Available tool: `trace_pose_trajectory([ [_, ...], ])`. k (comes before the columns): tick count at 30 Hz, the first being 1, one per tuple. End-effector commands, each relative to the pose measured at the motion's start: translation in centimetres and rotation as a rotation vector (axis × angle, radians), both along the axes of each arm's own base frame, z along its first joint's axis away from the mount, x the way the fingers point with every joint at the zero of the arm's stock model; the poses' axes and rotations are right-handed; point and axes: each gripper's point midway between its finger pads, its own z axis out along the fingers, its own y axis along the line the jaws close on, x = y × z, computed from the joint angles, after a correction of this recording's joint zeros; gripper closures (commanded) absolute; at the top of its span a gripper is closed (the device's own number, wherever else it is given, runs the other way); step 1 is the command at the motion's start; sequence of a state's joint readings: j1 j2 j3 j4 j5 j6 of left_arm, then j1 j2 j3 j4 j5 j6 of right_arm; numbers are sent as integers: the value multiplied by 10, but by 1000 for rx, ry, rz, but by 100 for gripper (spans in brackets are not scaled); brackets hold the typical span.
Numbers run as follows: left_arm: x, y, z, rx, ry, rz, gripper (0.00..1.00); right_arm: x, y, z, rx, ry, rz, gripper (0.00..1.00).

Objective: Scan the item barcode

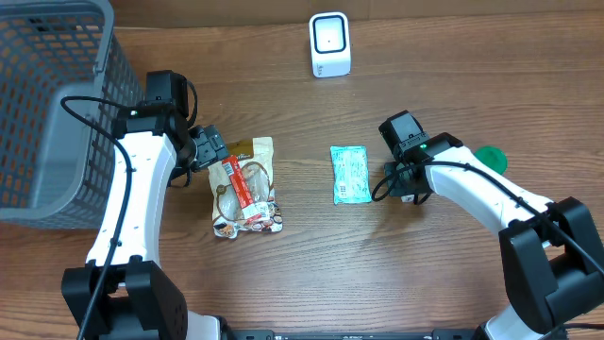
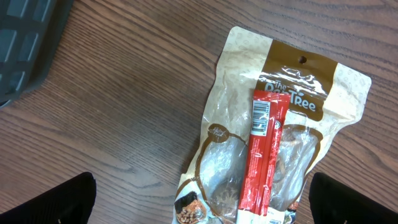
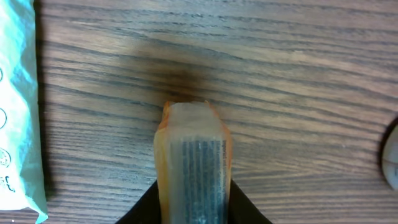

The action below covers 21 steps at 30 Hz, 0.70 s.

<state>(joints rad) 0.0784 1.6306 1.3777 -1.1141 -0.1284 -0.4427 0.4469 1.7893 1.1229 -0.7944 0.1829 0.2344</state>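
The right gripper (image 1: 406, 181) is closed on a small orange packet (image 3: 194, 163). Its 2 dark fingers (image 3: 245, 208) press the packet's sides, and the barcode panel faces the wrist camera. Gripper and packet are low over the wooden worktop (image 1: 453, 66), right of centre. They are just beside a teal sachet (image 1: 349, 174) that lies flat near the middle. A green round object (image 1: 493, 158) sits farther toward the right edge, partly hidden by the right arm; I cannot tell what it is.

The white barcode scanner (image 1: 329, 44) stands near the far edge at about the middle, well apart from the held packet.

The left gripper (image 1: 209, 151) has its jaws spread wide and holds nothing. It hovers over the top end of a dog treat pouch (image 2: 311, 93) lying left of centre. A red stick pack (image 2: 266, 155) with its own barcode lies lengthwise on the pouch. A grey mesh basket (image 1: 47, 104) fills the far left corner.
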Motion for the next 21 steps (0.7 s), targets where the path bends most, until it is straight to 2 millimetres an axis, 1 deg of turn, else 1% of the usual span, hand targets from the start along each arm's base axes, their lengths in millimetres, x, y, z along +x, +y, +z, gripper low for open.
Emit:
trace_pose_trajectory([
  [1,4,2,5,9,-18,12,0,12,4,11,7,-39,-1,78],
  [4,4,2,5,9,-18,12,0,14,5,14,9,-42,-1,83],
  [6,4,2,5,9,-18,12,0,15,6,21,8,-40,-1,91],
  [8,4,1,5,9,-18,9,0,18,7,35,11,-46,-1,96],
  [10,4,0,5,8,-18,6,0,23,10,53,21,-65,-1,96],
  [13,4,0,5,8,-18,6,1,31,17,91,56,-101,3,97],
  [15,4,0,5,8,-18,6,0,35,21,123,83,-110,4,97],
  [17,4,2,5,9,-18,13,0,40,20,161,96,-133,-4,97],
  [21,4,2,5,9,-18,13,0,46,19,230,136,-212,-14,97],
])
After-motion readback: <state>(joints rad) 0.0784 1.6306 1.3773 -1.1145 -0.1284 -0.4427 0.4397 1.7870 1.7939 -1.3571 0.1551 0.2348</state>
